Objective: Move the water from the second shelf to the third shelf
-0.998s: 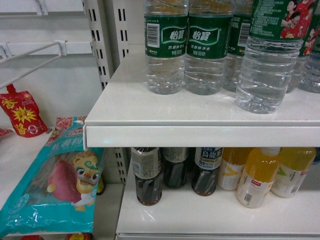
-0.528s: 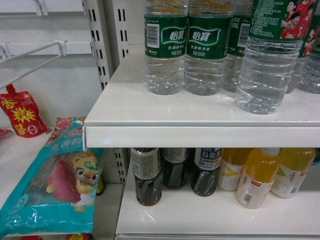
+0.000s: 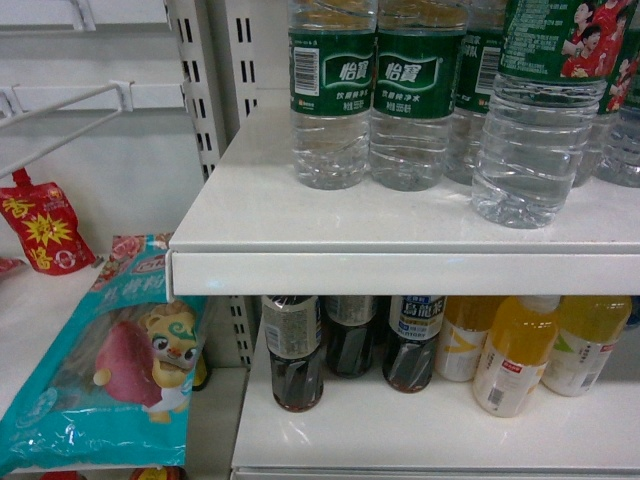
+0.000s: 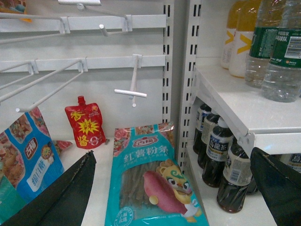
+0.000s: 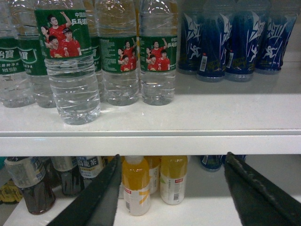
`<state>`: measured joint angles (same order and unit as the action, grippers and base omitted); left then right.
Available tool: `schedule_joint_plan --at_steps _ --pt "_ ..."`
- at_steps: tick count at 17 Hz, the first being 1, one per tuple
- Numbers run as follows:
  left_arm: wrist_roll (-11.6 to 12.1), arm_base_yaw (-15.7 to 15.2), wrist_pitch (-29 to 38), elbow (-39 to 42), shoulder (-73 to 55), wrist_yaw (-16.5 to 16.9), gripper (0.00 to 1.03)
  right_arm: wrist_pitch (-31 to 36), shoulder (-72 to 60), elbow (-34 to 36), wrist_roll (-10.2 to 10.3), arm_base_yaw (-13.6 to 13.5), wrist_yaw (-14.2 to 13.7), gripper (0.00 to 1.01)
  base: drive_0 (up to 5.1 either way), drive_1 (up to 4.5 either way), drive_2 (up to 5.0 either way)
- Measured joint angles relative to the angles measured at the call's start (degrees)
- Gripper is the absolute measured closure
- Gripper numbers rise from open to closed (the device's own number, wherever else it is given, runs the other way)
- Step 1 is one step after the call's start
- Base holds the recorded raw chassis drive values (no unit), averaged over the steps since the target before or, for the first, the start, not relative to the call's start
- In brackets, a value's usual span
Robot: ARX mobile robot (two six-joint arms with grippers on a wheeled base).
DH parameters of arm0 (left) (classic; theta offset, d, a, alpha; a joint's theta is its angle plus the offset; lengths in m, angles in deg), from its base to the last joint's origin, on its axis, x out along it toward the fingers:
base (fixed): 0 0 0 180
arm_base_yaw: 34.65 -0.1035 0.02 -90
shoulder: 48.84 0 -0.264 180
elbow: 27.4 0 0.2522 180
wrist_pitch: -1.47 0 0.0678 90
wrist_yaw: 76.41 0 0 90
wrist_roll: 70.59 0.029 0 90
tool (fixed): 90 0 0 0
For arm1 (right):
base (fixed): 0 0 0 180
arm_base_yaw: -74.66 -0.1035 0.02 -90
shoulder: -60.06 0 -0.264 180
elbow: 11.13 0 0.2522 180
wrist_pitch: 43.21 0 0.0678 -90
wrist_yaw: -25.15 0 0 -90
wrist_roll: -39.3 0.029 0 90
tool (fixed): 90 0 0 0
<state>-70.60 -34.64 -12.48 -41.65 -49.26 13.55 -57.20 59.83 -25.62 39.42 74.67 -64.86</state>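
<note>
The water [image 3: 541, 120] is a clear ribbed bottle whose green label shows people in red shirts. It stands upright near the front edge of the upper white shelf [image 3: 400, 272], ahead of its row. The right wrist view has it at upper left [image 5: 71, 66], with two like bottles [image 5: 157, 61] behind it. My right gripper [image 5: 173, 157] is open and empty, below the shelf lip and to the right of that bottle. Open and empty too, my left gripper [image 4: 172, 153] faces a teal snack packet [image 4: 155, 181]. Neither gripper shows in the head view.
Plain green-label water bottles [image 3: 330, 95] stand left of the water, blue bottles [image 5: 225, 40] to its right. The lower shelf holds dark tea bottles [image 3: 295, 350] and orange drinks [image 3: 515, 355]. Left bay: a red pouch [image 3: 40, 228] and wire hooks [image 4: 131, 92].
</note>
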Motion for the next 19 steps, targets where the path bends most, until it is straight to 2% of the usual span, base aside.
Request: schedule_joint_plan --at_steps 4,5,19 --pt "0.0 0.0 0.0 0.0 0.0 0.0 0.05 0.02 0.0 0.0 0.02 0.0 0.0 0.01 0.0 0.0 0.0" --pt "0.0 0.0 0.0 0.0 0.0 -0.02 0.05 0.0 0.0 0.0 0.0 0.0 0.0 0.04 0.0 0.0 0.0" --pt "0.0 0.0 0.02 0.0 0.0 -0.02 0.05 0.04 -0.02 0.0 -0.11 0.0 0.07 0.03 0.0 0.0 0.0"
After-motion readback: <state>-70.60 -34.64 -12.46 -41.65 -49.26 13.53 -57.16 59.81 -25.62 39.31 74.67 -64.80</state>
